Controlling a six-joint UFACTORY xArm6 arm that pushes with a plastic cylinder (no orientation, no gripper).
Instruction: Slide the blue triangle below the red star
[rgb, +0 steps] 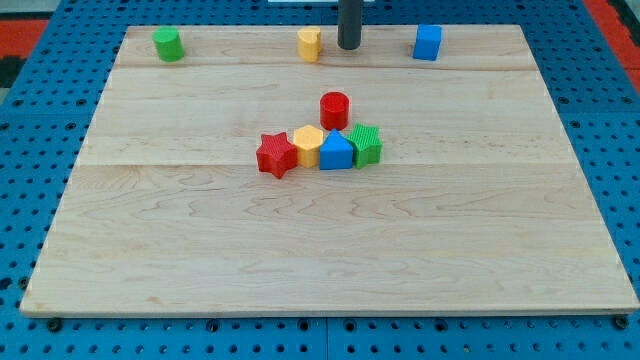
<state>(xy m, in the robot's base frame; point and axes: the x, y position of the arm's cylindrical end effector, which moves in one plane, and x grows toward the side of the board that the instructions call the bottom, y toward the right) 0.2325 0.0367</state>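
Note:
The blue triangle (336, 153) sits near the board's middle in a row of touching blocks: the red star (276, 155) at the left, a yellow hexagon (308, 146) between them, a green star-like block (366, 144) at the right. A red cylinder (334, 109) stands just above the row. My tip (348, 46) is at the view's top, just right of a yellow block (309, 43), far above the row and touching none of its blocks.
A green cylinder (167, 44) stands at the top left and a blue cube (427, 42) at the top right. The wooden board (330, 250) lies on a blue pegboard surface.

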